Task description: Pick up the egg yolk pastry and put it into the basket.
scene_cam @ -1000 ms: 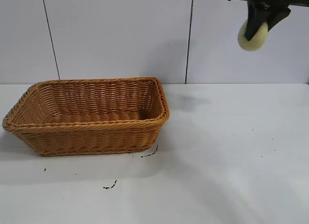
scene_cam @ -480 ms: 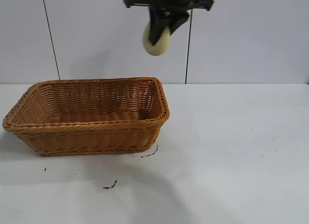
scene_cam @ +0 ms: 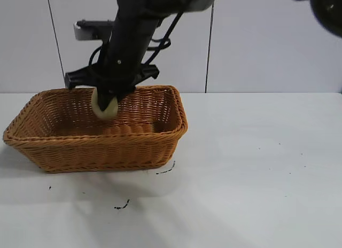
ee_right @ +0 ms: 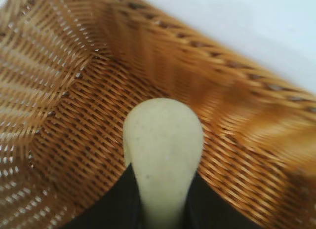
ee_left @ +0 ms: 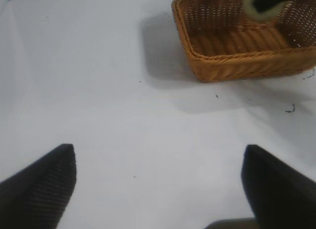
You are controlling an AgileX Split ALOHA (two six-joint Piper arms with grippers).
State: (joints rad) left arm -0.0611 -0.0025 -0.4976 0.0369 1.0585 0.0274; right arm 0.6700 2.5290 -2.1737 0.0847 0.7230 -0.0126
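The basket is woven wicker with a braided rim, its orange-brown strands ribbed and faintly shiny. The egg yolk pastry has a smooth, matt, doughy-looking cream surface with tiny specks. The table is a smooth matt white surface with a few dark scuffs, and the right gripper looks like matt black plastic.

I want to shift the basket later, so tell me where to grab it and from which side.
Take the basket by the braided rim at its right short end, from above, one finger either side of the wall. The body looks too wide to span; the rim is thin. The right end effector holds the pastry over the left half.
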